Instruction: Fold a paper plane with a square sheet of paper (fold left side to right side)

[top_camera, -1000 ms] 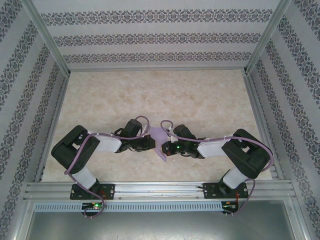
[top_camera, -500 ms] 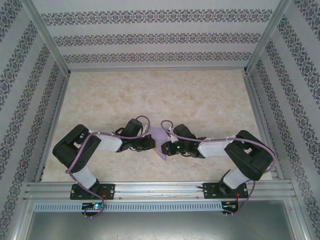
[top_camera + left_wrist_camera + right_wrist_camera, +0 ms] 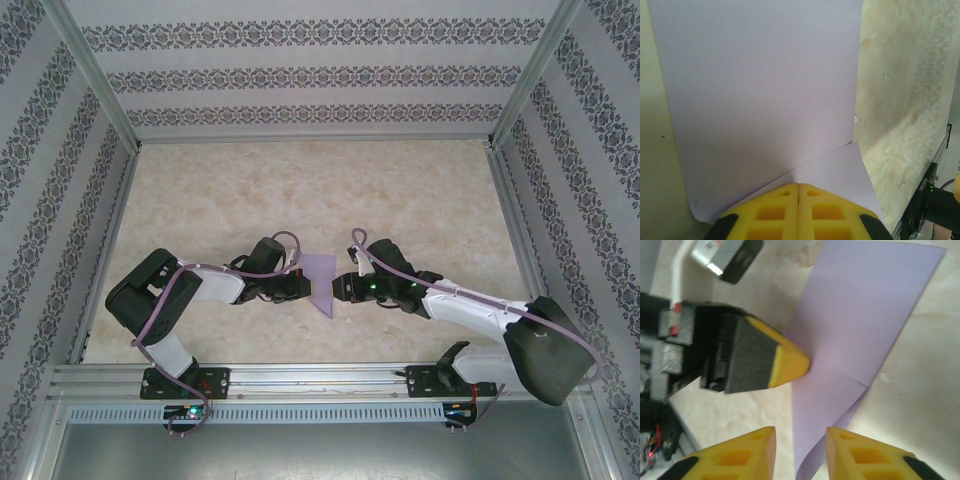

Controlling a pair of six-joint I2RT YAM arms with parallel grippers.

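Overhead, we see the sheet (image 3: pixel 322 272) between the two arms near the table's (image 3: pixel 300 190) front edge, with the left gripper (image 3: pixel 306 286) at its left edge and the right gripper (image 3: pixel 338 288) just beside its right side. From the left wrist, the left gripper (image 3: pixel 798 186) has its yellow fingers pressed flat together, pinching the near edge of the sheet (image 3: pixel 760 100); the paper spreads ahead of them, one crease running out from the jaws and a corner curling at lower left. From the right wrist, the right gripper (image 3: pixel 800 431) has its fingers apart with nothing clasped; the lower corner of the sheet (image 3: pixel 860 315) reaches the gap between them, and the left gripper (image 3: pixel 800 364) meets the sheet's left edge just beyond.
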